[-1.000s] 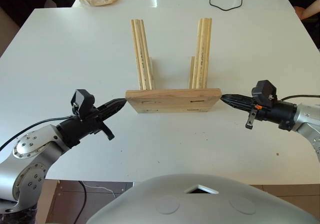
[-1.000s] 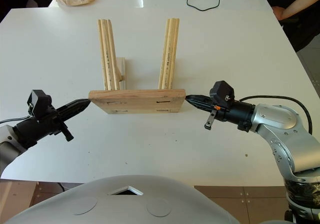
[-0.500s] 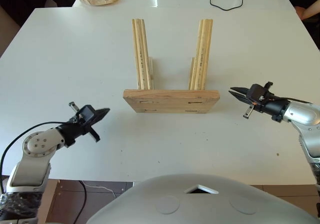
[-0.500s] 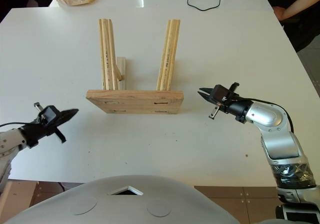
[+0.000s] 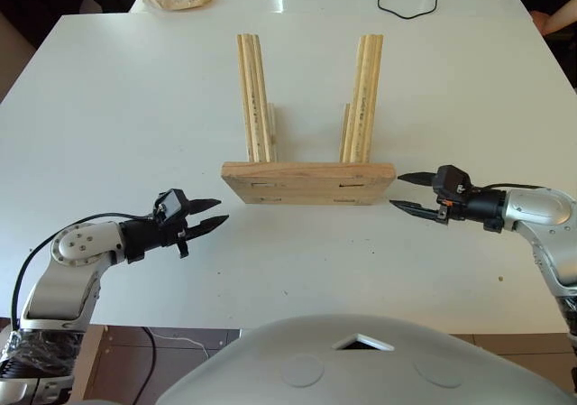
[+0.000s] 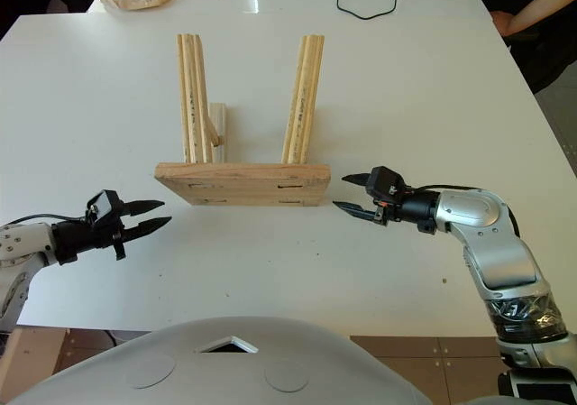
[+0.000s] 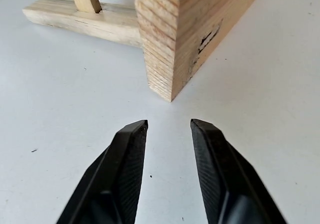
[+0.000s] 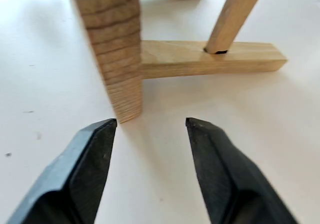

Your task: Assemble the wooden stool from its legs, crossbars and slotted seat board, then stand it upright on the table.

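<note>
Assembled pale wooden stool lying on its side on the white desk (image 5: 117, 107). The rectangular slotted seat board (image 5: 309, 182) stands on one long edge, with its long axis running across the robot's front. The four square legs (image 5: 255, 98) extend flat from the board's far face, away from the robot.

The left end effector (image 5: 219, 210), black fingers parted and empty, sits off the board's left end and to its near side, clearly apart from the wood. The right end effector (image 5: 397, 191), likewise parted and empty, lies just beside the board's right end, level with it, and is the nearer of the two.

Each end effector points inward along the board's long axis. Tipping the stool upright would probably begin with both closing on the board's two short ends.

The short crossbars (image 5: 345, 133) are largely hidden beneath the upper legs from above. Whether the leg joints are fully seated cannot be made out.
</note>
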